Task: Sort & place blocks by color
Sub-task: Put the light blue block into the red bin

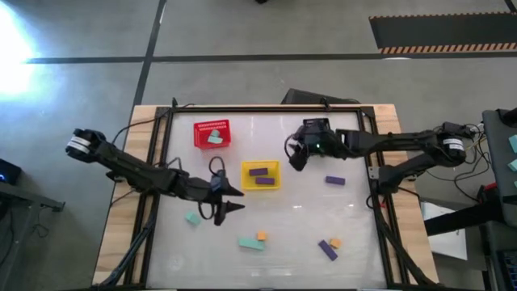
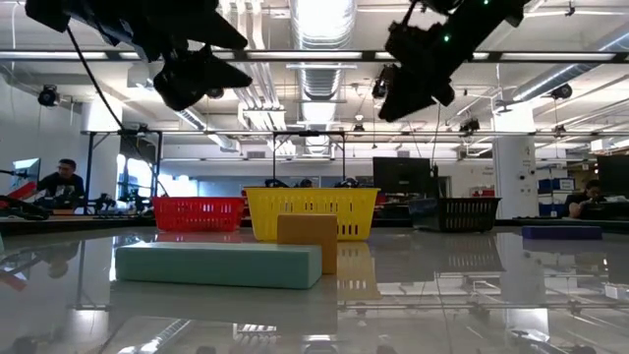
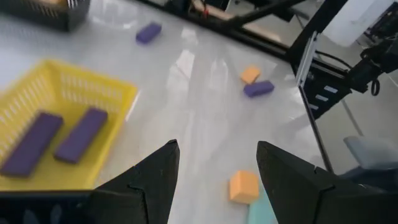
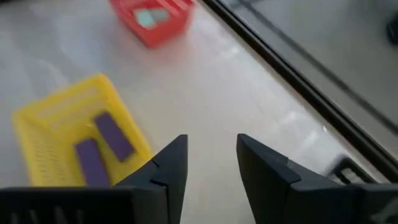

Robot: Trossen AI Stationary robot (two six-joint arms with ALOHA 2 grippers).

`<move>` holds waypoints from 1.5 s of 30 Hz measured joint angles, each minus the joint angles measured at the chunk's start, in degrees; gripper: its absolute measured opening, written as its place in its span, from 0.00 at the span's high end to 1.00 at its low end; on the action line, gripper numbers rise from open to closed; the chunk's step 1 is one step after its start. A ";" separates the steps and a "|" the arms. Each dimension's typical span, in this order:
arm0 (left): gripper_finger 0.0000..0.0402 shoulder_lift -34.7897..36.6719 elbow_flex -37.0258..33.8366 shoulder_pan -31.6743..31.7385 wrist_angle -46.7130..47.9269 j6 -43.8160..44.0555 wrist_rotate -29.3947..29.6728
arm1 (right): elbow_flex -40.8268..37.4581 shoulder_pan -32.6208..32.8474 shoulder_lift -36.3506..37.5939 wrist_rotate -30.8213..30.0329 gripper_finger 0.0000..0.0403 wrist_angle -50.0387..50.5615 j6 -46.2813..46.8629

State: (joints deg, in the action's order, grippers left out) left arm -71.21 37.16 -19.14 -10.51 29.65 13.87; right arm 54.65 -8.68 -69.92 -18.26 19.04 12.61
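The left arm reaches in low from the table's left edge, its left tool [image 1: 232, 200] about half open and holding nothing, just beside the yellow basket [image 1: 260, 166], which contains two purple bars [image 1: 259, 175]. The right arm stretches in from the right, its right tool [image 1: 296, 158] hovering near the black basket [image 1: 317, 128], fingers parted and empty. The red basket [image 1: 212, 124] holds what look like two teal blocks [image 1: 215, 138]. Loose on the table [image 1: 291, 234] lie a teal bar [image 1: 250, 243] touching an orange block [image 1: 262, 236], a teal block [image 1: 192, 217], and purple blocks [image 1: 335, 180] well apart.
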 joint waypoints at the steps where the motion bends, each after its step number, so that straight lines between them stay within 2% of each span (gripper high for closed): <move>1: 0.50 -0.94 0.34 -0.35 0.17 1.56 0.00 | -0.55 1.10 0.05 -0.20 0.70 -2.15 -0.37; 4: 0.50 -3.83 1.65 -1.78 2.40 6.63 -0.06 | -1.35 3.08 0.03 -0.22 0.71 -6.91 -2.38; 6: 0.50 -5.02 3.01 -3.25 7.33 11.58 -0.46 | -1.37 4.01 -0.05 -0.29 0.72 -8.63 -3.79; 9: 0.50 -6.48 7.03 -5.72 23.29 24.61 -1.15 | -1.36 4.63 -0.03 -0.26 0.73 -10.09 -5.72; 12: 0.50 -8.64 11.38 -8.38 42.44 39.49 -5.04 | -1.35 4.62 0.15 -0.27 0.74 -12.28 -7.29; 15: 0.50 -10.93 14.50 -11.36 55.65 46.13 -9.83 | -1.35 4.56 0.17 -0.37 0.76 -14.14 -8.14; 17: 0.50 -12.24 15.47 -13.33 59.38 42.80 -12.98 | -1.37 4.58 0.07 -0.29 0.76 -14.24 -8.76; 21: 0.50 -13.11 15.90 -16.93 60.87 26.80 -14.93 | -1.42 4.69 -0.62 -0.22 0.78 -14.33 -8.84; 23: 0.50 -13.04 15.96 -17.51 61.37 20.08 -13.84 | -1.42 4.69 -0.75 -0.01 0.78 -14.64 -8.78; 25: 0.50 -12.94 15.94 -17.80 63.44 16.15 -10.29 | -1.42 4.69 -0.75 0.26 0.79 -14.67 -8.73; 27: 0.50 -12.78 15.75 -17.83 65.20 12.59 -9.53 | -1.42 4.69 -0.75 0.31 0.79 -14.66 -8.69; 34: 0.50 -12.71 14.36 -17.83 66.62 9.83 -9.26 | -1.42 4.69 -0.75 0.46 0.78 -14.64 -7.20; 45: 0.49 -12.67 12.53 -17.79 67.05 0.13 -10.00 | -1.50 4.69 -0.75 0.46 0.80 -14.27 -6.86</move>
State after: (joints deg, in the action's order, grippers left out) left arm -83.88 49.69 -36.93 56.54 29.79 3.87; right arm 53.15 -3.99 -70.67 -17.80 4.78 5.75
